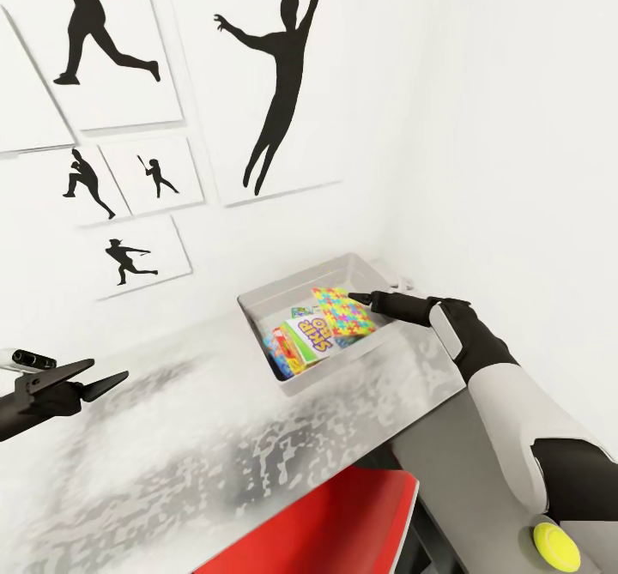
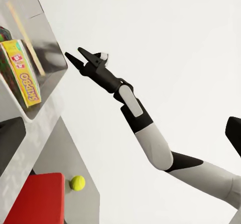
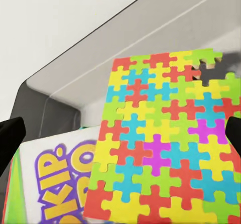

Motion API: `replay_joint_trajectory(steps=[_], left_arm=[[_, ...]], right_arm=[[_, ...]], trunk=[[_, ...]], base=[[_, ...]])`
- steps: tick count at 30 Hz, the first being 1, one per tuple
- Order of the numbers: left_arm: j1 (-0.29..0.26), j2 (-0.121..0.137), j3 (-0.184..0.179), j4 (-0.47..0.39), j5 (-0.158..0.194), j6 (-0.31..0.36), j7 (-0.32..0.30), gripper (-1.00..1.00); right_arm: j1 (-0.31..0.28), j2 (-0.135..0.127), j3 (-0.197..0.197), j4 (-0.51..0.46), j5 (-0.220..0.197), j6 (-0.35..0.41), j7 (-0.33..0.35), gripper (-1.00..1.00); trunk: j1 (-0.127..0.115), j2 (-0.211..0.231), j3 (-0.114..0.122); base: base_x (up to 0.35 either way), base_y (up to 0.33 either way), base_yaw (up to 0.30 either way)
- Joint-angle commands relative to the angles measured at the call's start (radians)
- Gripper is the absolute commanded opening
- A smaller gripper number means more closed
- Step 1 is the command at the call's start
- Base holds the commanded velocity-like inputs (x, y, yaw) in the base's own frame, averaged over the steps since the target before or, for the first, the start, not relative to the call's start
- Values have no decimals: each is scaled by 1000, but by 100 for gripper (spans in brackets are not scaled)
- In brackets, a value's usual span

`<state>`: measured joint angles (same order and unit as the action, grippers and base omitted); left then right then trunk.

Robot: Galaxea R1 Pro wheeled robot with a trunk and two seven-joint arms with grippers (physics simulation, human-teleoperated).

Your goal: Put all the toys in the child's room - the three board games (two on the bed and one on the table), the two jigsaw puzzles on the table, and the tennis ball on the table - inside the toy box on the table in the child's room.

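The right hand [image 1: 360,299] hovers spread at the toy box [image 1: 257,310], centre frame, where the jigsaw puzzle [image 1: 342,311] leans across the Skip-Bo game [image 1: 311,335], tilted, apparently just let go. The left hand [image 1: 110,380], spread and empty, waits at left. The tennis ball [image 1: 555,541] lies on a grey tabletop, lower right, beside the speckled surface [image 1: 215,437] and red chair [image 1: 326,522]; silhouette posters [image 1: 266,76] cover the wall.

My right arm [image 1: 515,402] is white with black joints, and both grippers have pointy black fingers [image 1: 103,383].
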<state>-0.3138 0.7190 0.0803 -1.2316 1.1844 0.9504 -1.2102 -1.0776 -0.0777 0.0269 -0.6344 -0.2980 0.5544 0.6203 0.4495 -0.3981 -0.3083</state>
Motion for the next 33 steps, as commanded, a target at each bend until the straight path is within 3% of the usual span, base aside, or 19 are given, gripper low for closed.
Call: replay_joint_trajectory(steps=[1,33], left_arm=[[-1,0,-1,0,4,7,0,100],[-1,-1,-1,0,4,7,0,100]], right_arm=[[-1,-1,3,-1,-9,7,-2,100],[3,-4,2,-9,-11,8,9,100]], trunk=[[1,-2,-2],[1,-2,-2]], base=[[0,0,0],[0,0,0]])
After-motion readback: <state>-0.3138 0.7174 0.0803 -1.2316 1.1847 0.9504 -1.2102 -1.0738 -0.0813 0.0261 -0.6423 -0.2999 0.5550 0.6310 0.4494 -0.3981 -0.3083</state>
